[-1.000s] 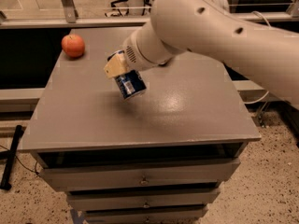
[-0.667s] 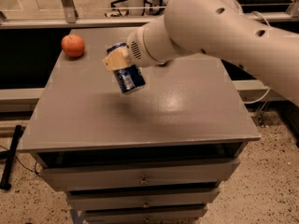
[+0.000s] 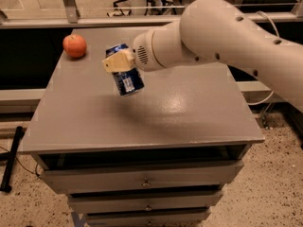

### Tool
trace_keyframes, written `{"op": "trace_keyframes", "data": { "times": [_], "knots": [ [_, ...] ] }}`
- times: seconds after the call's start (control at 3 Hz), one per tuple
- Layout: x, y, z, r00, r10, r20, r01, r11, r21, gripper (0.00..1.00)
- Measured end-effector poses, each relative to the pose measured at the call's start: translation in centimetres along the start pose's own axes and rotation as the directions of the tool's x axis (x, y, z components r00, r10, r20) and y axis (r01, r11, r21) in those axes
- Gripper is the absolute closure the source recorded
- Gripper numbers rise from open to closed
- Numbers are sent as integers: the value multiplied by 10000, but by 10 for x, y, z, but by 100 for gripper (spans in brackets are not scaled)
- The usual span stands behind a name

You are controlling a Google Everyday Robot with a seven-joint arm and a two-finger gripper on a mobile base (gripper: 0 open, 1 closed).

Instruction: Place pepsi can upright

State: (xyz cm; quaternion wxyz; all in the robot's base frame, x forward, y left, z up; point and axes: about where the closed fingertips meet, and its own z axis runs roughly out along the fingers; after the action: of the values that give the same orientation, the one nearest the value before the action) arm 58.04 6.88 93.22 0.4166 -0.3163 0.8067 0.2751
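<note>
The pepsi can (image 3: 127, 79) is dark blue with a white label patch. It hangs in the air above the left middle of the grey table top (image 3: 189, 112), tilted a little off upright. My gripper (image 3: 119, 63) is shut on the can's upper half, its tan finger (image 3: 116, 62) across the can's front. The big white arm reaches in from the right. The can's top end is partly hidden behind the finger.
An orange fruit (image 3: 75, 45) sits at the table's far left corner. The table is a drawer cabinet with several drawers (image 3: 142, 181) below. A rail and dark shelf run behind it. A black stand (image 3: 10, 160) leans at the left on the floor.
The arm has shifted slightly, carrying the can a little up and toward the far side. The can remains gripped and tilted.
</note>
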Motion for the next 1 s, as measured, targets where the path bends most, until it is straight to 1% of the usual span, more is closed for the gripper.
{"op": "trace_keyframes", "data": {
  "times": [0.33, 0.67, 1.0],
  "knots": [
    [-1, -2, -2, 9969, -398, 685, 460, 9948, -914, 100],
    [1, -6, -4, 9839, -1221, 1303, 1434, 9752, -1688, 100],
    [12, -12, -4, 9554, -2222, 1944, 2619, 9417, -2113, 100]
  ]
}}
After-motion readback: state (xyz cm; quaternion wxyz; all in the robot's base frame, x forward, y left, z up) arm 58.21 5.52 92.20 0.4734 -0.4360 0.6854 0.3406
